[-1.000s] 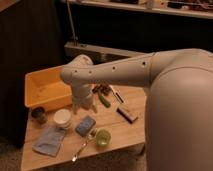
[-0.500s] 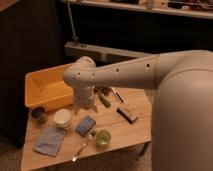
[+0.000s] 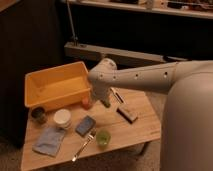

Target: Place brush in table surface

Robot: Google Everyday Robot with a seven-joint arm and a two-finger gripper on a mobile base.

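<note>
Brush on the table, with my gripper higher up.

The brush [image 3: 117, 95] lies slanted on the table surface [image 3: 142, 131] near its back edge, with a dark block [image 3: 127, 114] just in front of it. The light wooden top also holds a yellow tub [image 3: 35, 86] at the back left, a white bowl [image 3: 62, 118], a blue cloth [image 3: 49, 141], a fork [image 3: 84, 145] and a green cup [image 3: 103, 137]. Behind the table the room is dark, with a pale bar and a shelf higher up. My arm [image 3: 145, 77] reaches in from the right and bends down at the tub's corner. My gripper [image 3: 101, 99] hangs well above the table there, just left of the brush. It is partly open.
</note>
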